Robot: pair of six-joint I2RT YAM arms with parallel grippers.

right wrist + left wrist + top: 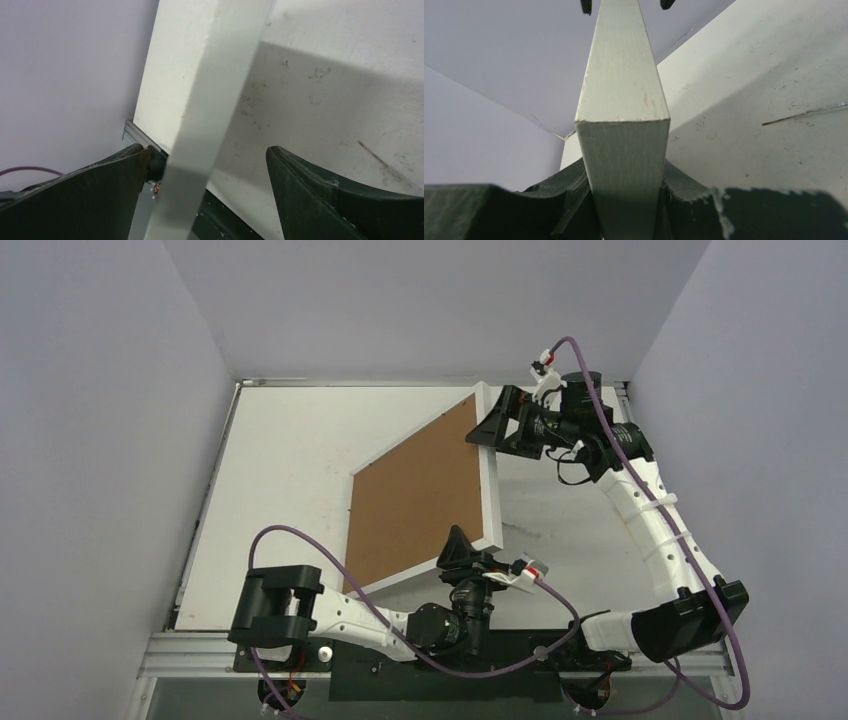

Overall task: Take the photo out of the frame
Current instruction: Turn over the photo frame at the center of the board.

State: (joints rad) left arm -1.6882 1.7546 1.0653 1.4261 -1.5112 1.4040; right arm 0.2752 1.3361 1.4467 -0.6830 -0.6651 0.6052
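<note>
Left gripper (462, 552): closed partway onto the frame (489, 485). Both fingers press the narrow white border at its near corner, and the left wrist view shows that edge running straight up between them.
Right gripper (493, 430): spread wide and holding nothing. Its fingers straddle the frame's far corner; in the right wrist view the white edge passes close by one finger, with a clear gap to the other.
Frame: over the middle of the worktop (290, 460), running from about 1 o'clock at the far corner to about 5 o'clock at the near one. It is tipped on a slant with the 3 o'clock side raised; whether the 9 o'clock side rests on the worktop I cannot tell.
Brown back (415, 495): turned up towards the overhead camera and seated inside the white border. A few small dark tabs can be made out along its edges.
Photo: not in sight in any view — judged to be inside the frame, under the back.
Done so far: the frame is in hand, back side uppermost and reachable.
Left to do: loosen and lift out the back, free the photo and set it apart from the frame — by this judgement, most of the job.
</note>
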